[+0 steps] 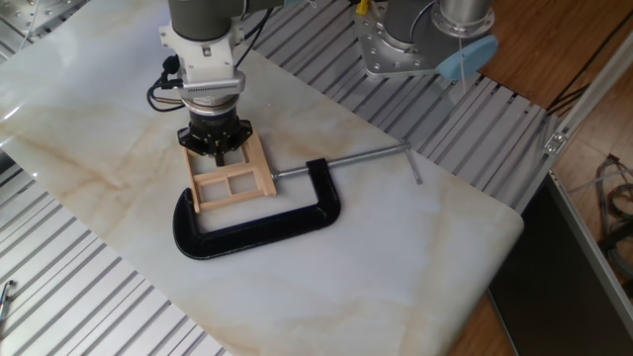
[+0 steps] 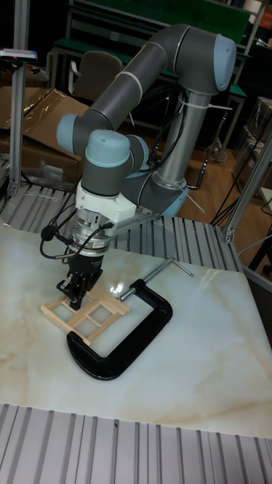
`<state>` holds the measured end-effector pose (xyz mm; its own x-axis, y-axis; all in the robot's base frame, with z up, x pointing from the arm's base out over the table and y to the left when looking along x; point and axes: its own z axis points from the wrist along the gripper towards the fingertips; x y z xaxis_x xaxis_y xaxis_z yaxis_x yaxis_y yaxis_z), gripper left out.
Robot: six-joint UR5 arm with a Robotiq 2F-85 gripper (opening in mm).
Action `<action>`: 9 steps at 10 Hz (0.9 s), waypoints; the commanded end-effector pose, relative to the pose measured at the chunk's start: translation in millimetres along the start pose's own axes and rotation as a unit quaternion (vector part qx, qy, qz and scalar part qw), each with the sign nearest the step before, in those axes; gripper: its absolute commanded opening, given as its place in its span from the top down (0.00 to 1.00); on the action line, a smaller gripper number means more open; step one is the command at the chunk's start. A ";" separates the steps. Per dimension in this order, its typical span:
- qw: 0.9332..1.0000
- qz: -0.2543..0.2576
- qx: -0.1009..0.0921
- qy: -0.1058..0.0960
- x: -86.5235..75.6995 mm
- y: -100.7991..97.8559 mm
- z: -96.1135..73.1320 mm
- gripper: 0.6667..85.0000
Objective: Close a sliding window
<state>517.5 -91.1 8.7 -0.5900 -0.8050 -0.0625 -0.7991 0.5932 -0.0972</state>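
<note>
A single UR5 arm moves its lowered claw [image 1: 220, 150] slightly sideways at the far end of the sliding window [image 1: 230, 181], a small pale-wood frame lying flat on the marbled tabletop [image 1: 396, 257]. The window sits inside the mouth of one large black C-clamp [image 1: 259, 222], whose steel screw [image 1: 346, 160] bears against the frame's right edge, apparently to pin the frame in place so that a push moves only the sash. The claw's fingers point straight down into the opening between the frame's far and middle rails, close to or touching the wood; whether they are spread or pressed together cannot be told from either view. In sight are one arm, one claw, one window, one clamp; the panes nearest the camera number two, the rest being hidden under the claw.
</note>
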 end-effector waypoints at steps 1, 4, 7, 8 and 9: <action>1.000 0.002 0.004 -0.005 -1.5 -5.4 -2.0 1.00; 1.000 -0.002 0.008 -0.010 -6.6 -10.6 -1.2 1.00; 1.000 -0.003 0.009 -0.013 -8.1 -11.7 0.2 1.00; 1.000 0.001 0.007 -0.008 -4.1 -9.9 -2.6 1.00; 1.000 0.005 0.006 -0.002 -0.2 -8.1 -6.4 1.00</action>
<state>525.7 -94.4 11.5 -0.5835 -0.8094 -0.0668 -0.8014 0.5872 -0.1136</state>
